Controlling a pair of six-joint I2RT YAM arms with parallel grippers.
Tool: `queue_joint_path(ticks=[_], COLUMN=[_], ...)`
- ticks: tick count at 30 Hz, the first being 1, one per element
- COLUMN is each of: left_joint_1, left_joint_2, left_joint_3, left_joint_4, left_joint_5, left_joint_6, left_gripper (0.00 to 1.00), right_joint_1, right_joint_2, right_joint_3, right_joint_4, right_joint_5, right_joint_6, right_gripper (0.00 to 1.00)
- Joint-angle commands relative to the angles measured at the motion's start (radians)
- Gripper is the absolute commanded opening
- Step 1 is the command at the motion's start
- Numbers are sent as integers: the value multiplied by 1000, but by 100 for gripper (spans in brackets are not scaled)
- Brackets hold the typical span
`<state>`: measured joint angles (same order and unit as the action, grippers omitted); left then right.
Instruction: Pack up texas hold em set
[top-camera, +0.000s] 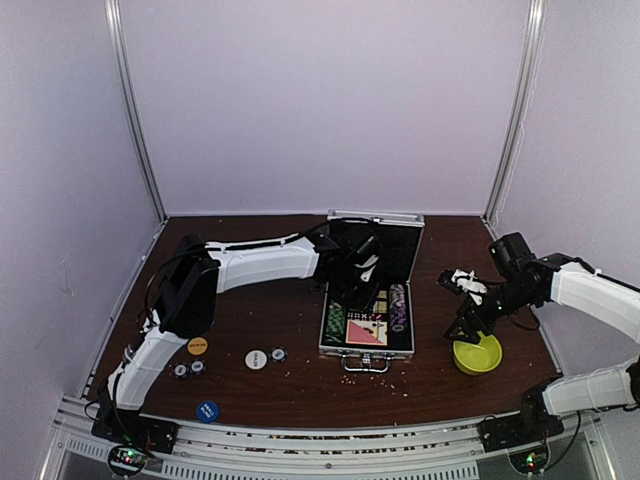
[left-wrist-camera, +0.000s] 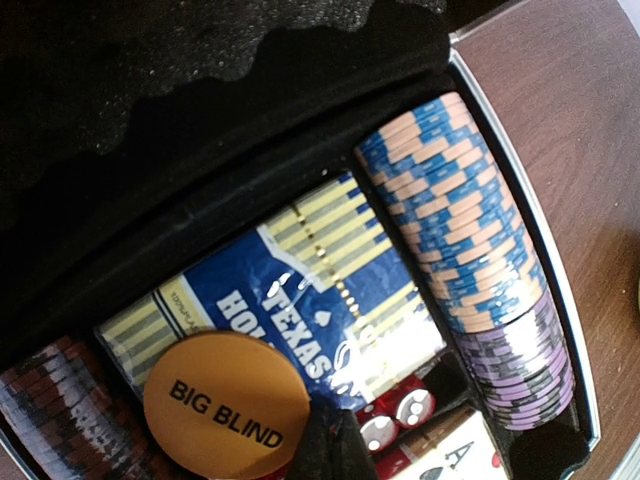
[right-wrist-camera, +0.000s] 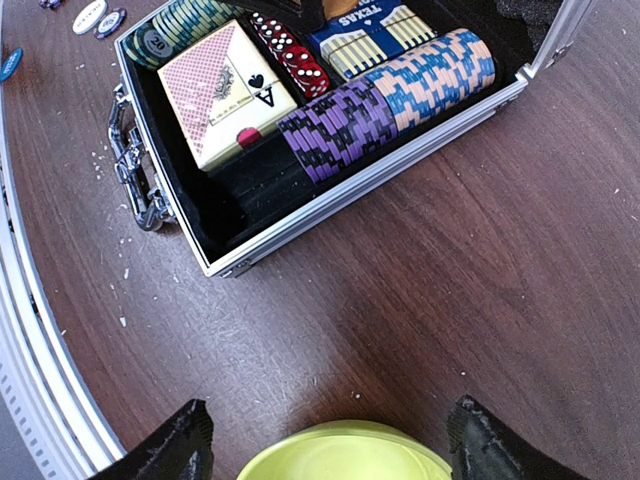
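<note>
The silver case (top-camera: 368, 300) lies open at mid-table, holding striped chips (right-wrist-camera: 390, 95), a blue deck (left-wrist-camera: 300, 290), a red-backed deck (right-wrist-camera: 225, 90) and red dice (left-wrist-camera: 395, 415). My left gripper (top-camera: 362, 285) is down inside the case. Its fingers (left-wrist-camera: 338, 450) are together at the bottom of the left wrist view. An orange BIG BLIND disc (left-wrist-camera: 227, 403) lies face-up just left of them, over the blue deck's end. My right gripper (right-wrist-camera: 330, 440) is open and empty, right of the case.
On the table left of the case lie an orange disc (top-camera: 197, 346), a white disc (top-camera: 256, 359), a blue disc (top-camera: 207, 411) and a few loose chips (top-camera: 278, 353). The yellow-green bowl (top-camera: 478, 355) stands under my right gripper, also in the right wrist view (right-wrist-camera: 345, 455). Crumbs lie near the front rail.
</note>
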<state>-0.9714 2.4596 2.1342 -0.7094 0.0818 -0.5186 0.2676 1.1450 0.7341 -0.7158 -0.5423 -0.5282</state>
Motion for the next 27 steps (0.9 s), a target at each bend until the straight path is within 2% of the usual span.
queue_joint_path(ticks=[1, 5, 12, 15, 22, 27], left_joint_1=[7, -4, -47, -69, -116, -115], left_joint_2=[1, -63, -279, -373, -632, -789], left_joint_3=[18, -39, -214, -315, -698, -869], left_joint_4=[5, 82, 190, 165, 97, -92], left_joint_5=[-24, 20, 8, -4, -42, -220], left_joint_6=[-4, 29, 54, 77, 75, 8], left_gripper=[0, 8, 15, 19, 27, 43], right_joint_1=[-5, -5, -5, -5, -6, -5], right_joint_2=[0, -4, -8, -14, -31, -31], right_joint_3=[22, 21, 23, 25, 24, 24], right_joint_4=[-13, -13, -13, -17, -17, -16], right_joint_5=[-5, -7, -4, -6, -7, -4], right_joint_6=[-3, -3, -2, -1, -6, -7], right_gripper=[81, 81, 81, 81, 81, 81])
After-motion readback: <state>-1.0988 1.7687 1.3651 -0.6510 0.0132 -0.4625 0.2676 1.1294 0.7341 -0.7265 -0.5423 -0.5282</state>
